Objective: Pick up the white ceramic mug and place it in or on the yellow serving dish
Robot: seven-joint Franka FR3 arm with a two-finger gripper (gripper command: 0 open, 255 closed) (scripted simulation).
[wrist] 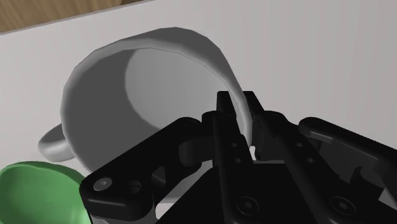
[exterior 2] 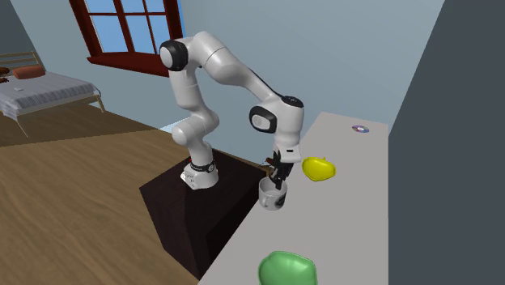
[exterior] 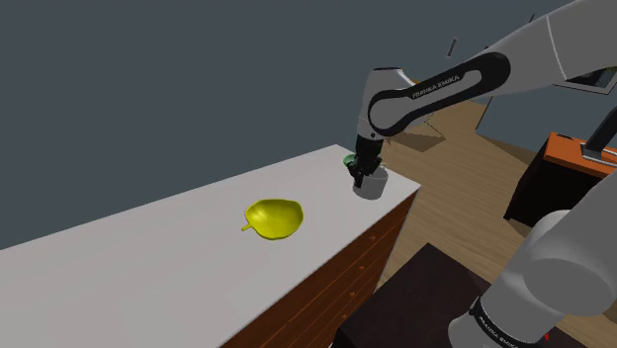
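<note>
Pale grey mug (wrist: 108, 83), yellow dish (exterior: 274, 217), green bowl (wrist: 32, 194), black pincer (wrist: 240, 107), white counter (exterior: 148, 252).

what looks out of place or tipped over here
Nothing is tipped or spilled. The mug stands upright, though close to the counter's corner, with the gripper clasping its rim.
</note>
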